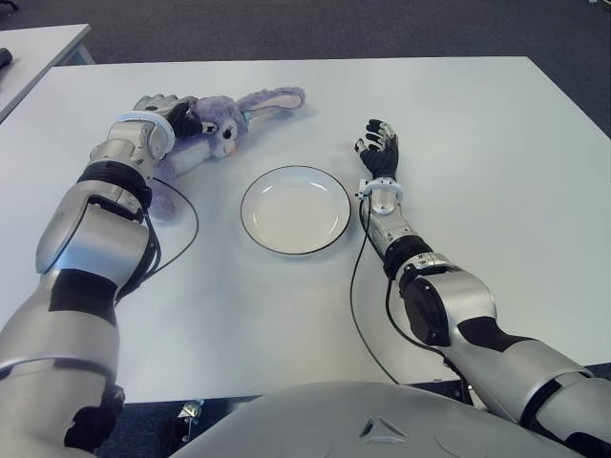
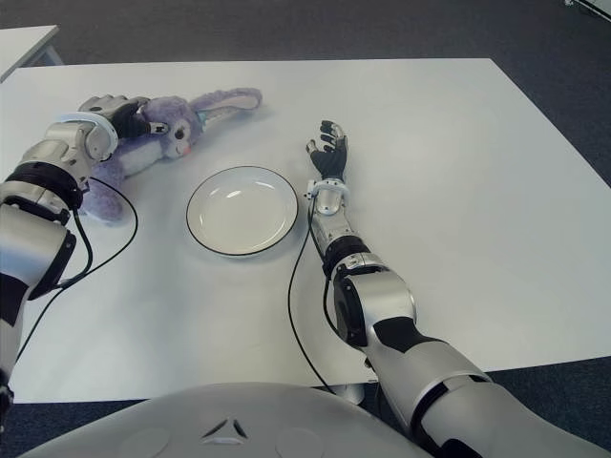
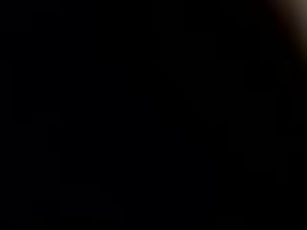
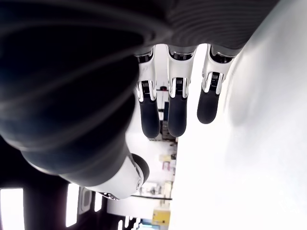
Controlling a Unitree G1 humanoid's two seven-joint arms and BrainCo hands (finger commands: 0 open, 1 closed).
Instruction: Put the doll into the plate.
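White desk (image 1: 477,143) spreads before me over dark floor. At its far left my left hand (image 1: 172,116) lies on the purple rabbit doll (image 1: 224,122), fingers curled around its head, though my left wrist camera shows only darkness. Just near of the doll sits the white plate (image 1: 295,210), bare. Right of the plate my right hand (image 1: 378,151) holds nothing, fingers relaxed and extended.

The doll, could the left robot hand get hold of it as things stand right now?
Probably yes. The left robot hand is already against the purple doll at the table's far left, nothing between them. Its wrist view is dark, so an actual grip cannot be confirmed.
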